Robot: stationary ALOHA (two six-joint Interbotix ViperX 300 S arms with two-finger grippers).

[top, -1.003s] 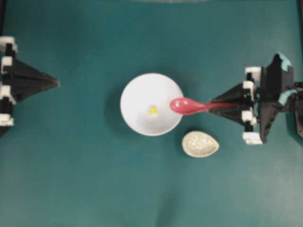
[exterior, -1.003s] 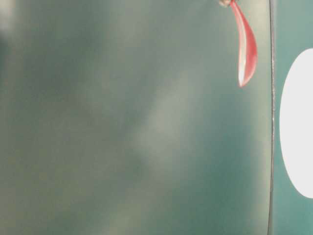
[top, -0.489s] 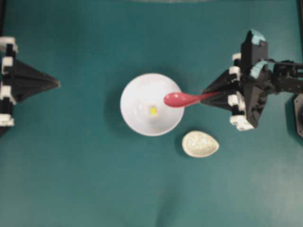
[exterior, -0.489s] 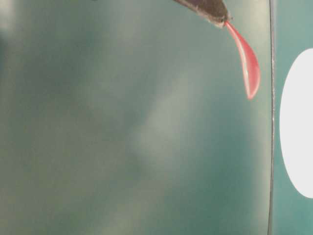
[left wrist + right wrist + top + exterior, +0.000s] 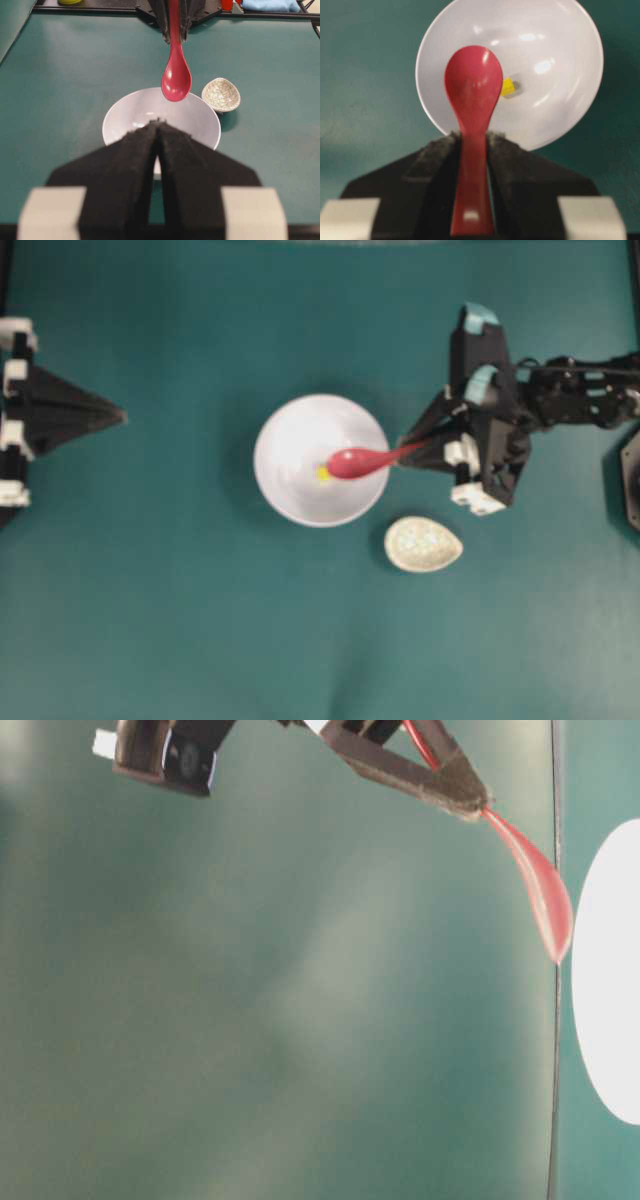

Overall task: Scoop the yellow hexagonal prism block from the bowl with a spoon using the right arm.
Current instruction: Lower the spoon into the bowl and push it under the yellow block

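We see the right claw (image 5: 418, 448) clamping the spoon (image 5: 355, 461), its scoop over the bowl (image 5: 290, 425) at frame center. The yellow block (image 5: 507, 87) sits half hidden behind the scoop.

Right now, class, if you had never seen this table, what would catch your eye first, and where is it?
The glossy red spoon stands out most, gripped by its handle in the right hand with its scoop poised over the white bowl at the table's centre. Just beside the scoop, a tiny yellow block lies in the bowl. A small speckled egg-shaped dish sits apart from the bowl on the green surface.
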